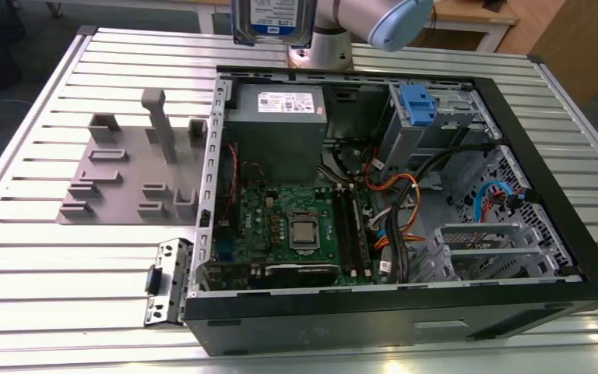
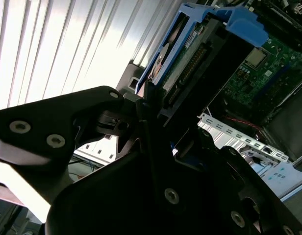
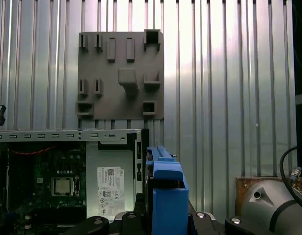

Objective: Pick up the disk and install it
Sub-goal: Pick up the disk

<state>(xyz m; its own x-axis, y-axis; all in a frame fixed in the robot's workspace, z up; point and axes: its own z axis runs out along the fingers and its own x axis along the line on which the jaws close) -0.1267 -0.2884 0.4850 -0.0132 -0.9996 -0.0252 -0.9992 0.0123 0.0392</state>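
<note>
Clamped between the fingers (image 2: 152, 127), the disk (image 1: 270, 22) hangs above the power-supply end of the open computer case (image 1: 564, 226), where a skewed descent could snag its blue rails on the drive cage (image 1: 450, 117) or cables (image 1: 403, 187).

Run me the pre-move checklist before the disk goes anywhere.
1. Disk held: ok; the disk is clamped in the tool, up in the air.
2. Carrier rails on: ok; blue rails frame it.
3. Case open: ok; the computer case has no side panel.
4. Cage slot free: cannot tell; the drive cage hides its inside.
5. Cables away from cage: not ok; orange cables bunch beside it.
</note>
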